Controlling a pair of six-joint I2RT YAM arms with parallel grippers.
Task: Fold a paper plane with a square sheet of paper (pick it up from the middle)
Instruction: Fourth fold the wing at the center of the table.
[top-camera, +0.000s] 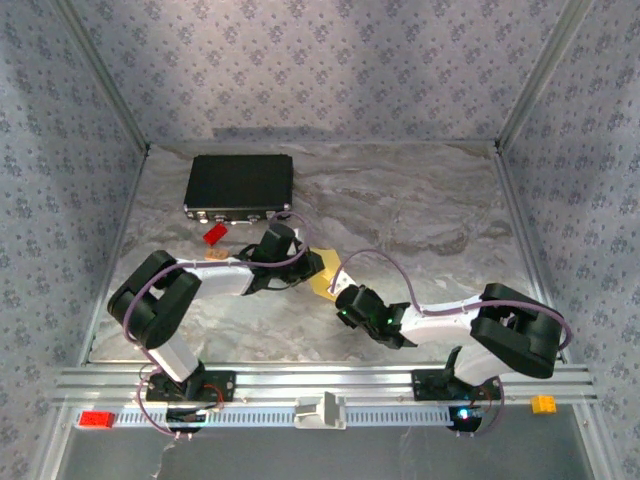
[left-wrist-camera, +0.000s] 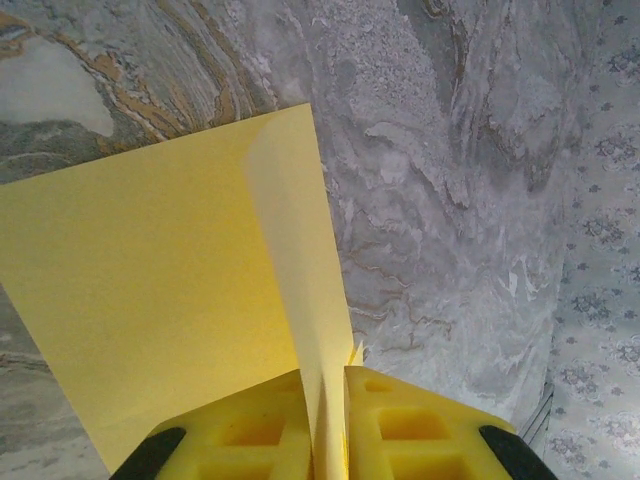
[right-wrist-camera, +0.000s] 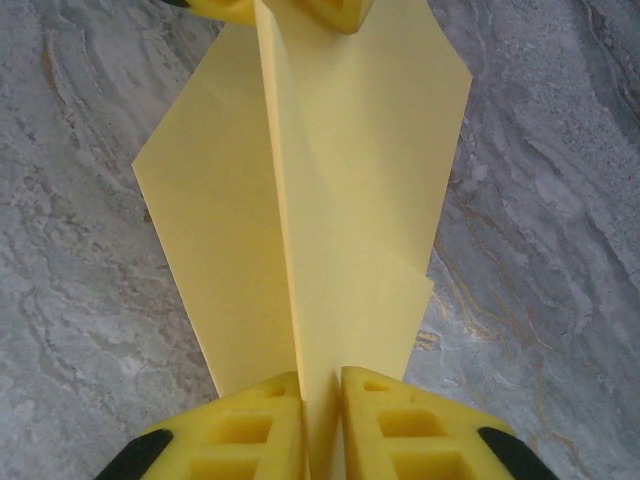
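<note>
The left fingers (left-wrist-camera: 280, 412) are closed narrow on the raised centre ridge of the square sheet of paper (left-wrist-camera: 150, 270), with the fold pinched between the two yellow pads. The right fingers (right-wrist-camera: 372, 405) are closed likewise on the same ridge at its opposite end. The right wrist view shows the left fingers facing them along the length of the fold. Between the two grips the ridge stands upright and a flap slopes away to either side. Whether the flap edges touch the table (right-wrist-camera: 90, 300) cannot be told. In the top view the sheet sits near the middle of the table between the two wrists, apart from the black case (top-camera: 238, 185) and the red brick (top-camera: 213, 235), which lie toward the far left. Judgement: the wings are already folded out, and the plane is held by its centre keel at both ends. A pointed dart form is present, so the task stands near its end. The next move calls for finishing the shape of the wings without tearing the thin paper. One grip should then be freed while the other keeps the sheet located, before the plane is let go.
</note>
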